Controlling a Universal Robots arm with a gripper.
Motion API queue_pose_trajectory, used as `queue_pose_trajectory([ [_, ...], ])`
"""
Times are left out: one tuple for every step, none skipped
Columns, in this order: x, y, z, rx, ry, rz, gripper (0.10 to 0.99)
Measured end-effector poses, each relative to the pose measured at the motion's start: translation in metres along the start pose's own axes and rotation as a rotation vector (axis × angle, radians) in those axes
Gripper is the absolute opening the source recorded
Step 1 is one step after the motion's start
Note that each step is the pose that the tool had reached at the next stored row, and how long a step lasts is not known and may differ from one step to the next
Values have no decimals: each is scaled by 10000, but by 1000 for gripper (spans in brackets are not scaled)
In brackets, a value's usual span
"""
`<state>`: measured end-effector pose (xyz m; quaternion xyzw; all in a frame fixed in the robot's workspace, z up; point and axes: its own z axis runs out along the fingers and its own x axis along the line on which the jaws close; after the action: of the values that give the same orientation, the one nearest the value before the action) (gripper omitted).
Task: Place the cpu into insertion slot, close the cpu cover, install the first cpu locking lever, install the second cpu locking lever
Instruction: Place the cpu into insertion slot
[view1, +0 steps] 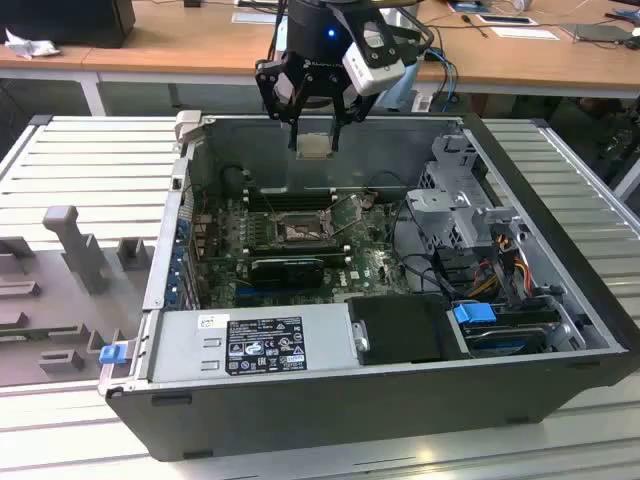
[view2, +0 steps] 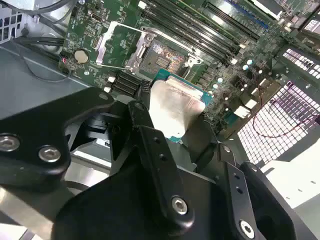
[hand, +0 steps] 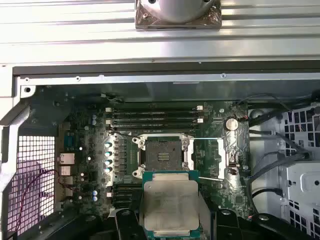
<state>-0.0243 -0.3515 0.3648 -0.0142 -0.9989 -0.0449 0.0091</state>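
Note:
My gripper (view1: 314, 138) hangs over the motherboard of the open computer case (view1: 560, 300), shut on the cpu (view1: 313, 146), a small pale silvery square chip. In both wrist views the cpu (view2: 175, 107) (hand: 170, 202) sits flat between the black fingers (view2: 150, 135) with a green edge showing. Below and ahead of it on the motherboard lies the insertion slot (hand: 162, 154) (view2: 162, 57) (view1: 300, 230), bare and uncovered. The cpu cover (hand: 212, 157) (view2: 112, 45), a thin silvery frame, is swung open beside the slot. A thin lever wire (hand: 205, 139) runs along the cover's edge.
Memory slots (hand: 155, 116) lie just beyond the socket. A power supply (view1: 260, 345) and a black box (view1: 400, 330) fill the case's near side, and a drive cage (view1: 460, 210) with cables stands at the exterior view's right. Grey fixtures (view1: 75, 245) rest on the ribbed table outside.

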Motion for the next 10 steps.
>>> queue_pose_trajectory([
  [0, 0, 0, -2, -14, 145, 529],
  [0, 0, 0, -4, -22, 242, 529],
  [0, 0, 0, -7, -34, 370, 529],
  [0, 0, 1, -13, -61, 674, 529],
  [0, 0, 2, -17, -78, 870, 529],
  [0, 0, 3, -20, -95, 1053, 529],
  [0, -1, 5, -22, -107, 1197, 529],
  [0, -2, 17, -24, -110, 1223, 529],
  [0, -3, 31, -20, -111, 1224, 529],
  [-1, -3, 38, -20, -111, 1229, 529],
])
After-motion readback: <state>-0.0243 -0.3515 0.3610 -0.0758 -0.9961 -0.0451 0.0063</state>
